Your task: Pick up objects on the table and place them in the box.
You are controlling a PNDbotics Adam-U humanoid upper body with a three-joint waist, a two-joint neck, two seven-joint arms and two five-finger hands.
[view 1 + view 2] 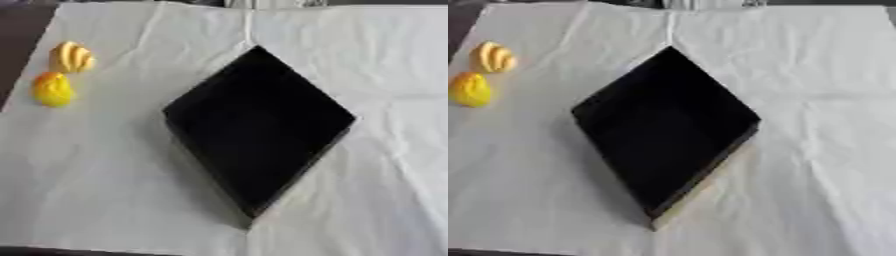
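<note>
Showing in neither view, the hands give no fingers to judge as open or closed. Turned corner-on at the middle of the surface (105, 200), the black box (258, 127) holds nothing visible in its dark interior. Two yellow objects lie well apart from it at the far left: a ridged one (72, 57) and, just nearer, a rounder one (52, 89). A creased white cloth (824, 150) covers the surface.

Creased white cloth (105, 175), matt black box (258, 125), two glossy yellow objects (52, 89).

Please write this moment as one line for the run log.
hands: none in view | black square box: nothing visible inside | two small yellow rounded objects: on white cloth, left of box | placed: none
</note>
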